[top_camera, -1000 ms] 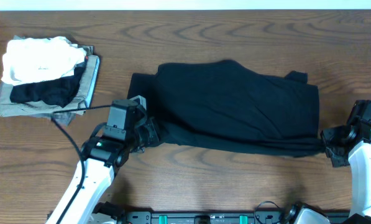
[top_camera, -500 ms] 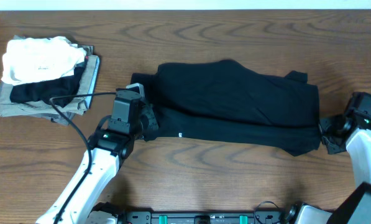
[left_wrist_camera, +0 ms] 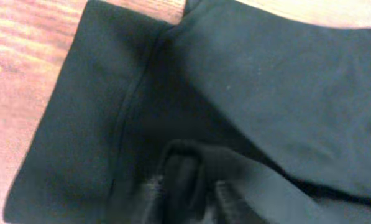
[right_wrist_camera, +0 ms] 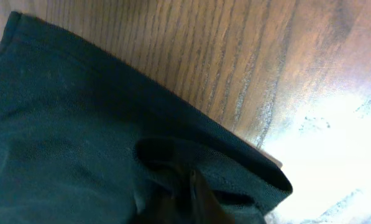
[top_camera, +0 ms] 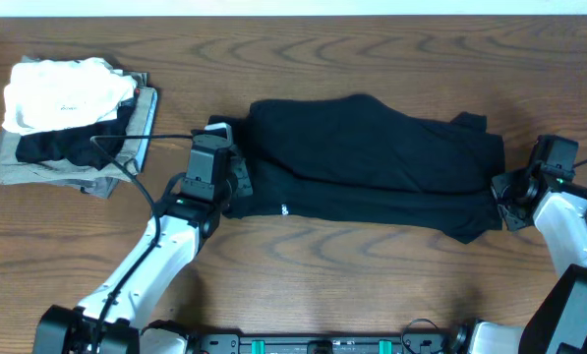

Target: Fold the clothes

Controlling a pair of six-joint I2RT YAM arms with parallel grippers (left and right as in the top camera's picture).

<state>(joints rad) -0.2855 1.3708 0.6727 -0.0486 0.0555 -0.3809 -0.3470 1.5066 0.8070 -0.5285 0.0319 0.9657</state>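
The clothes [top_camera: 372,167], a black T-shirt, lie folded into a long band across the middle of the table [top_camera: 322,285]. My left gripper [top_camera: 236,189] is at the band's left end. In the left wrist view its fingers [left_wrist_camera: 155,190] stand apart, open, with a loose fold of the clothes [left_wrist_camera: 266,81] lying between them. My right gripper [top_camera: 499,192] is at the band's right end. In the right wrist view the clothes [right_wrist_camera: 67,124] bunch over that gripper [right_wrist_camera: 194,186], whose dark fingers are mostly buried, so its state does not show.
A stack of folded garments [top_camera: 72,123] sits at the back left, a white one [top_camera: 62,88] on top of black and grey ones. The arms' base rail [top_camera: 322,344] runs along the front edge.
Both grippers moved away from the front edge, drawing the shirt's near edge up over itself, so the band is narrower. The left jaws have parted.
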